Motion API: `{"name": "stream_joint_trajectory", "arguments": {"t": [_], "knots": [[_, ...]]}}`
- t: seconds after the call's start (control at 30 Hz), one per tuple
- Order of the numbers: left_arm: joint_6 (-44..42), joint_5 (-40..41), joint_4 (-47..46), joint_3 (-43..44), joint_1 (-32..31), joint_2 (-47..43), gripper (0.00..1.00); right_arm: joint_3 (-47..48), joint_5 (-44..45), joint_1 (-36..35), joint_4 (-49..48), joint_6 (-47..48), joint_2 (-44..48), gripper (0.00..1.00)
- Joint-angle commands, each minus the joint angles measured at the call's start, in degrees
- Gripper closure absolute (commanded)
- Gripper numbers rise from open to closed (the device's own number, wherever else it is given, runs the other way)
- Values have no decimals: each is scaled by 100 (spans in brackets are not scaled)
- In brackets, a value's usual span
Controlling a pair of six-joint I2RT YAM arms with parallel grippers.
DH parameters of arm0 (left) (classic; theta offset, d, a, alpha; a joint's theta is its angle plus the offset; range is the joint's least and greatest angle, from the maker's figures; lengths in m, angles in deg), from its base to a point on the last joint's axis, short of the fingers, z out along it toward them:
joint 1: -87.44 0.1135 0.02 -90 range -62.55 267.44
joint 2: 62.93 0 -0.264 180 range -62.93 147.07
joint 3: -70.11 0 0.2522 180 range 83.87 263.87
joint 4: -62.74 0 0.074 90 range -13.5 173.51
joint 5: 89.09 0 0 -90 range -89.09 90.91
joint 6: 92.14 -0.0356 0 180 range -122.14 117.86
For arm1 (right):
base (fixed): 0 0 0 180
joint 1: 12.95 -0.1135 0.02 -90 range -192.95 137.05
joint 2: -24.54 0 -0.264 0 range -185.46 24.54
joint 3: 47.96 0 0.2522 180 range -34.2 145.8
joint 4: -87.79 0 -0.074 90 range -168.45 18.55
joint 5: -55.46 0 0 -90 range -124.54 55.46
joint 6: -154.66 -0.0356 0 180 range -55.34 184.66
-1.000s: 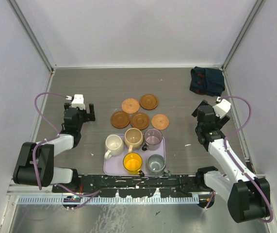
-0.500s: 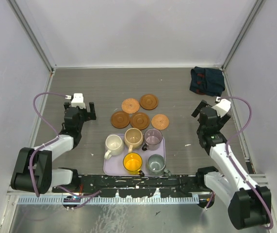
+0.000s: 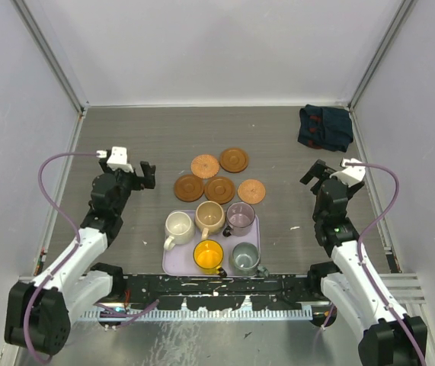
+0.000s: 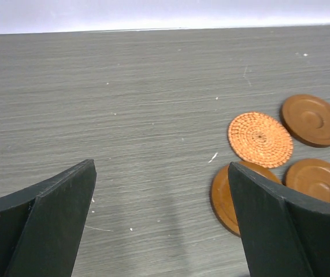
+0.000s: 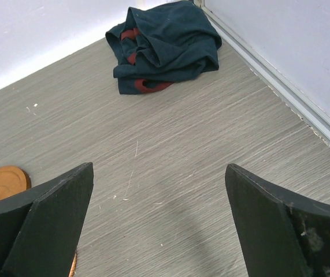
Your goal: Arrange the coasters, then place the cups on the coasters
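Note:
Several round coasters lie together mid-table: a woven orange one (image 3: pixel 205 165), brown ones (image 3: pixel 234 159) (image 3: pixel 189 187) (image 3: pixel 219 190) and a woven tan one (image 3: pixel 251 191). Just in front of them, several cups stand on a lavender tray (image 3: pixel 167 261): cream (image 3: pixel 179 226), tan (image 3: pixel 209 217), mauve (image 3: pixel 241 216), yellow (image 3: pixel 209 255), grey-green (image 3: pixel 245 256). My left gripper (image 3: pixel 128 169) (image 4: pixel 162 167) hovers open left of the coasters, over bare table; its right finger hides part of a brown coaster (image 4: pixel 225 196). My right gripper (image 3: pixel 330 169) (image 5: pixel 159 167) hangs open right of the coasters, holding nothing.
A crumpled dark blue cloth (image 3: pixel 325 126) (image 5: pixel 167 46) lies in the far right corner. White walls with metal rails close in the table on three sides. The arm bases and a black rail run along the near edge.
Both arms have risen higher over the table. The left gripper has drifted slightly right, the right gripper hardly at all. Both have stayed open.

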Motion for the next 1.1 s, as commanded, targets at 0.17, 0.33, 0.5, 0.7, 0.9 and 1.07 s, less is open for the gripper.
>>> {"name": "stream_joint_trajectory", "arguments": {"t": [0.17,0.33,0.5,0.7,0.9,1.07], "knots": [[509,-188,1474,495,-25,-767,2,-107,-82,-26,-612,-107,170,1],[778,-181,1501,427,-25,-956,2,-66,-116,-26,-506,19,281,1],[988,33,1090,72,-25,-1376,2,-13,-159,-26,-414,60,374,1],[820,-33,1207,-16,-23,-1819,2,-78,-226,-21,-382,-59,385,1],[963,-163,988,-218,-25,-2043,2,10,-530,-25,-117,-30,408,5],[1019,-51,709,-363,-20,-1912,2,40,-827,-26,136,69,444,7]]}}
